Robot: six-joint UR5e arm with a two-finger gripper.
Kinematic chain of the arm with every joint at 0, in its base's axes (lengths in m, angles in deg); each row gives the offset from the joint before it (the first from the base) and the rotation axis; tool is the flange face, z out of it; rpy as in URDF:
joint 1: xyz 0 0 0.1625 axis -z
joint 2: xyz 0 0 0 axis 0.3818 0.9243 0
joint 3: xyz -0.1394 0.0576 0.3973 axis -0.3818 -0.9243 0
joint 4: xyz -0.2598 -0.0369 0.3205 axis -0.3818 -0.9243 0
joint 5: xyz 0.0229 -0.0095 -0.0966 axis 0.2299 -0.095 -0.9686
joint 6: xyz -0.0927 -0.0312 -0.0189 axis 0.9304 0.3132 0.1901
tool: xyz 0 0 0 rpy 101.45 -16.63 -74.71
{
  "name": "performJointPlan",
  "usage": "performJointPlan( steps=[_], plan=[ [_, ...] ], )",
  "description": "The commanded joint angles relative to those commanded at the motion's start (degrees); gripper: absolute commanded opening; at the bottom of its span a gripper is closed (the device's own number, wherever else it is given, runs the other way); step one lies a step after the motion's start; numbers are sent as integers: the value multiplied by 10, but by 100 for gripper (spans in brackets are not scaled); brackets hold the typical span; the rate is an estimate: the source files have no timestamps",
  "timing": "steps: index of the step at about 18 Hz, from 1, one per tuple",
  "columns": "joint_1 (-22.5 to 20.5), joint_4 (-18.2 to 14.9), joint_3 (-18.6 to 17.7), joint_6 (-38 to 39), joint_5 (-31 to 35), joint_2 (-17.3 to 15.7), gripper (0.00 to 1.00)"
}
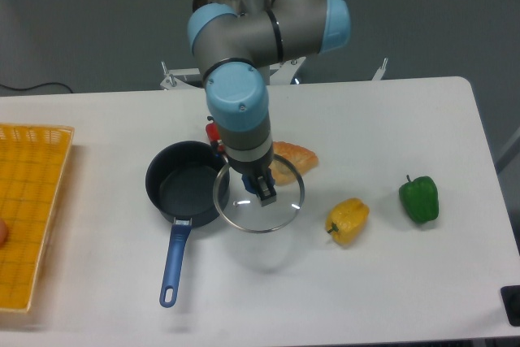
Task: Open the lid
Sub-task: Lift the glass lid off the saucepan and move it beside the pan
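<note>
While claw (262, 190) clamps knob, lid (258, 202) hangs roughly level, right of saucepan (184, 182).

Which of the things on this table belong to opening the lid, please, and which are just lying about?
Part of the job: lid, gripper, saucepan.

Just lying about: pastry, yellow pepper, green pepper, red pepper, yellow basket.
</note>
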Motion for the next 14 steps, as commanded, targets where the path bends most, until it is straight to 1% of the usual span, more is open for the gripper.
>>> performJointPlan(
  steps=[6,14],
  plan=[
    [-14,-1,-6,-3,-2,-4,56],
    [-12,0,-6,-4,-4,-4,56]
  ],
)
